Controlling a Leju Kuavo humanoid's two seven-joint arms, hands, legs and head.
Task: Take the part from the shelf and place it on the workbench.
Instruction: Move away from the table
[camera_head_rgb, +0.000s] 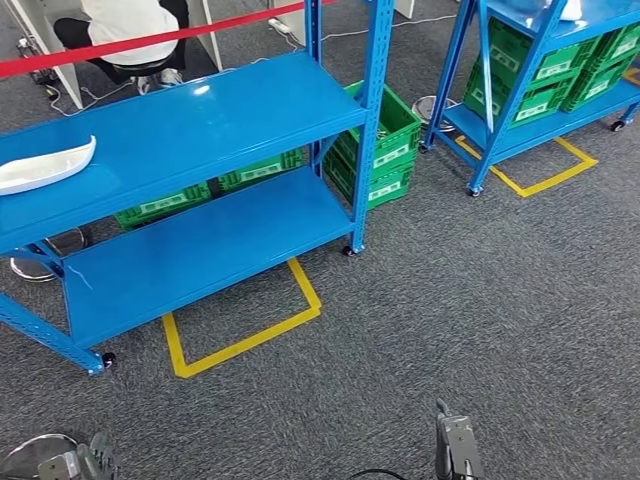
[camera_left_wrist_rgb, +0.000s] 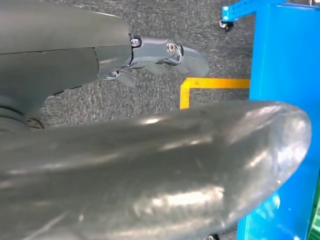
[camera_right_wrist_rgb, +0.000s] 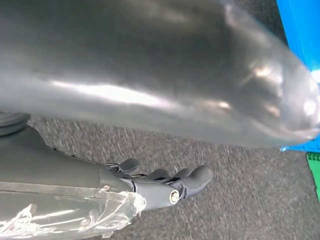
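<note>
While the white part (camera_head_rgb: 45, 166) lies on the shelf (camera_head_rgb: 189, 120), both hands hang empty, fingers straight

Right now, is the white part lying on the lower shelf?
No, the white part lies on the top shelf, at its left end.

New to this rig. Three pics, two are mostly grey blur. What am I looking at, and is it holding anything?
It is a two-legged humanoid robot with two arms. The head view looks forward and down at grey carpet: a blue shelf with a white curved part lying on its top level, green crates beside and behind it, and a seated person behind red tape. The other two pictures come from cameras at the wrists of the arms. The big grey blur is the thumb, very close to the lens. The left hand and right hand hold nothing, fingers loosely extended over the carpet.
</note>
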